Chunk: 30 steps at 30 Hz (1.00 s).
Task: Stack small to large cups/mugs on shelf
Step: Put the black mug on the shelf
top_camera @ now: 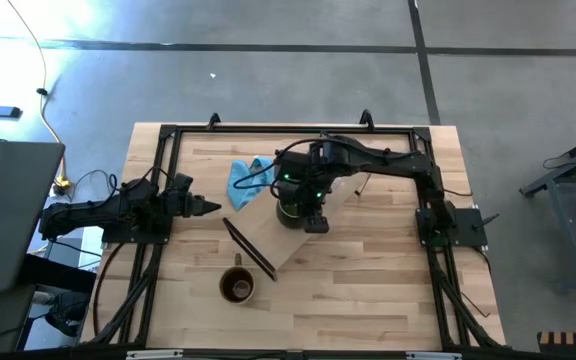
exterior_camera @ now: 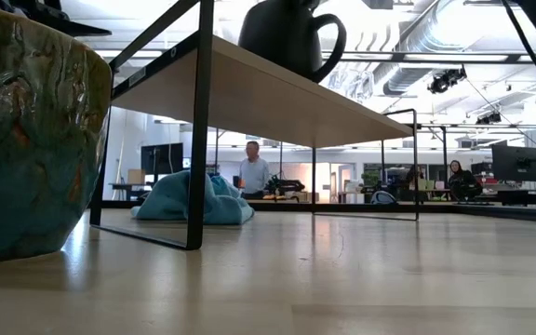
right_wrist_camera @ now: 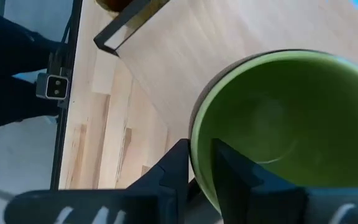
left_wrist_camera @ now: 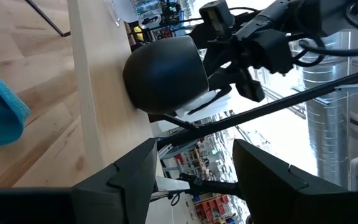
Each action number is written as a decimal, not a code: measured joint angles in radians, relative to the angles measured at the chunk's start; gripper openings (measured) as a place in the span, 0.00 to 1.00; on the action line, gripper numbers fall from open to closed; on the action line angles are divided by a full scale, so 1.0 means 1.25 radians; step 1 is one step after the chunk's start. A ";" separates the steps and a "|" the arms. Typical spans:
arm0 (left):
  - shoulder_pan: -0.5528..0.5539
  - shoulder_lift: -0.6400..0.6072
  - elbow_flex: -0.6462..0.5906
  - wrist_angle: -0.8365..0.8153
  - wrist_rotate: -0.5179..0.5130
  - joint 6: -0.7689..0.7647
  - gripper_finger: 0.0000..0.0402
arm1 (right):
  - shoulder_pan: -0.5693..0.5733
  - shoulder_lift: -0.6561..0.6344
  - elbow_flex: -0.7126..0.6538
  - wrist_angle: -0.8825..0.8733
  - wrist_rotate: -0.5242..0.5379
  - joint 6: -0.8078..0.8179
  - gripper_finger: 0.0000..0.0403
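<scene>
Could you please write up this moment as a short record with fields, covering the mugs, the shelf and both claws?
shelf: light board lying diagonally mid-table
green mug: upright on the shelf, green inside, dark outside
brown mug: on the tabletop, beside the shelf's near end, not on the shelf
glass cup: not made out
right claw: over the green mug, one finger either side of its rim
left claw: open, waiting at the table's left side, holding nothing
cloth: blue, on the table beyond the shelf
</scene>
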 joint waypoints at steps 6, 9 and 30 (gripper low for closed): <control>0.000 0.000 0.000 0.001 0.016 -0.003 0.50 | 0.001 0.013 0.000 -0.003 -0.003 0.013 0.09; 0.000 0.000 0.000 0.001 0.017 -0.003 0.50 | -0.005 0.015 0.000 -0.001 -0.001 0.030 0.06; 0.000 0.000 0.000 0.000 0.017 0.000 0.50 | -0.011 0.015 0.000 -0.029 0.020 0.020 0.01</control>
